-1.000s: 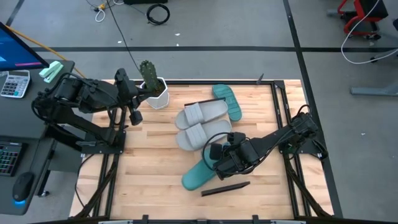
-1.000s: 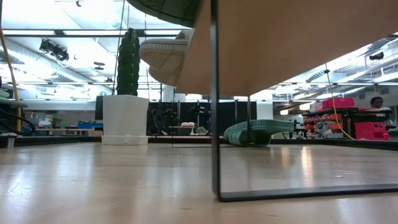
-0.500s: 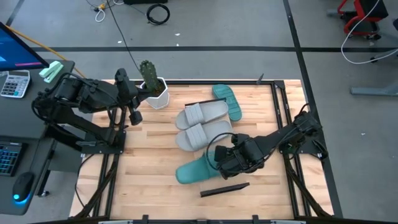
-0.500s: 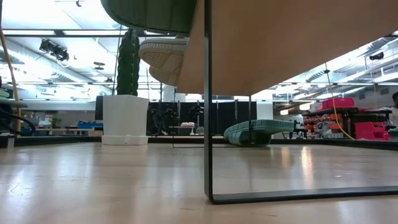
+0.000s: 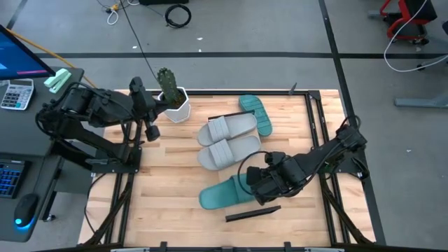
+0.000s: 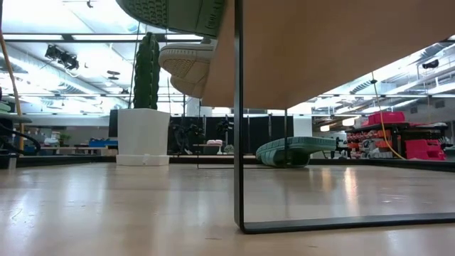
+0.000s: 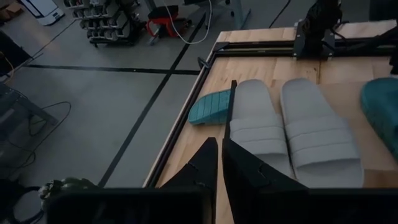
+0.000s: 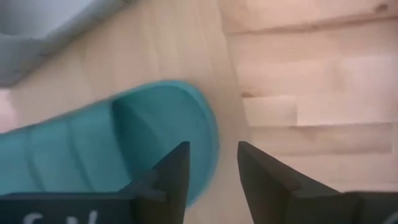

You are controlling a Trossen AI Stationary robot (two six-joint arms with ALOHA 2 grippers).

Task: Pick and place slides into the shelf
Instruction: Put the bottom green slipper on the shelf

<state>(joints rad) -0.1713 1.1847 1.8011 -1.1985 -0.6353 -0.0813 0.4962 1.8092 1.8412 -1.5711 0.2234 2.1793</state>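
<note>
A teal slide (image 5: 222,194) lies on the shelf board (image 8: 186,50), its heel just ahead of the right gripper (image 5: 253,180), whose fingers (image 8: 169,174) stand spread, apparently clear of it. Two grey slides (image 5: 228,140) sit beyond. The left gripper (image 5: 148,131), pressed together, waits well apart.

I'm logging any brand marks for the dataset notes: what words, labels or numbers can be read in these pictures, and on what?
None can be read.
Teal slide near the right gripper: no mark shows.
Two grey slides: plain straps, no brand visible.
Calculator beside the table: keys too small to read.
Pale marks at the right wrist view's lower edge: cut off, unreadable.
</note>
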